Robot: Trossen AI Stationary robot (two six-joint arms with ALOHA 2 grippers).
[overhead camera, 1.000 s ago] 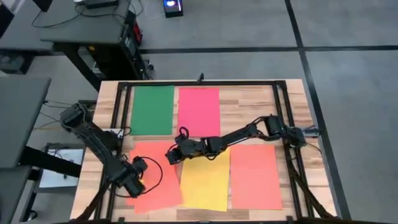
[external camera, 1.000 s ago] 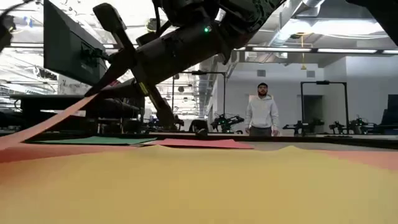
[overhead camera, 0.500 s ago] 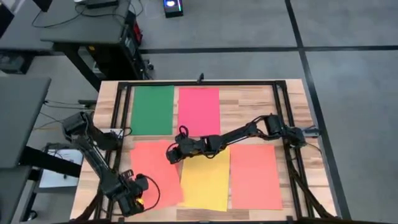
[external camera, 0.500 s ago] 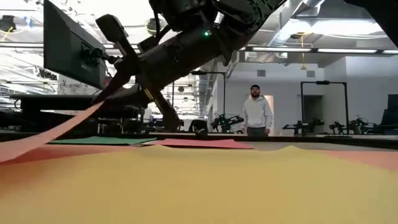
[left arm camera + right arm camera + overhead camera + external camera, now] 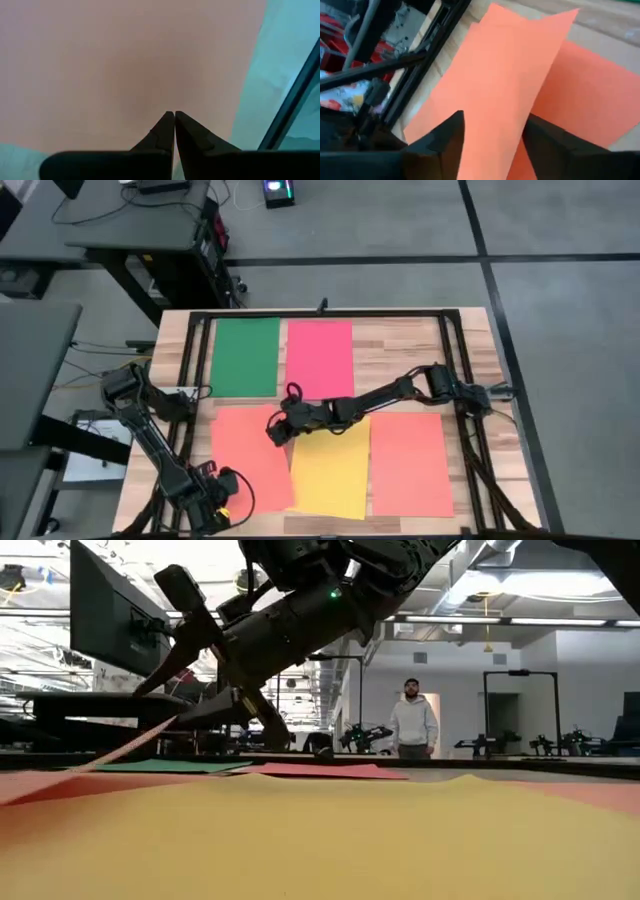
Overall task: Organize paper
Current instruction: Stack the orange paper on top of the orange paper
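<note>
Two orange sheets lie stacked at the table's near left point(image 5: 250, 455). The upper sheet point(image 5: 510, 65) is raised off the lower one point(image 5: 590, 90). My left gripper point(image 5: 218, 502) is shut at that sheet's near left corner. My right gripper point(image 5: 275, 428) hangs open over the sheet's far right part. The raised edge point(image 5: 150, 735) stands between its fingers; I cannot tell if it touches them. A yellow sheet point(image 5: 330, 470) and another orange sheet point(image 5: 410, 462) lie flat to the right. A green sheet point(image 5: 247, 355) and a pink-red sheet point(image 5: 320, 358) lie flat at the far side. My left gripper has its two shut fingers over the upper orange sheet, close to the near left corner. The fingers come from the table's left side, roughly level. The sheet spreads away beyond the fingertips and slants up at its far end.
A black frame point(image 5: 190, 380) runs along the table's left, far and right sides. Both arms cross above the near half of the table. A person point(image 5: 417, 720) stands in the room beyond the far edge. Bare wood point(image 5: 400, 355) shows at the far right.
My left gripper has gone toward the table's near edge, staying shut. The upper orange sheet's raised far end has sunk lower under my right gripper, which has stayed in place.
</note>
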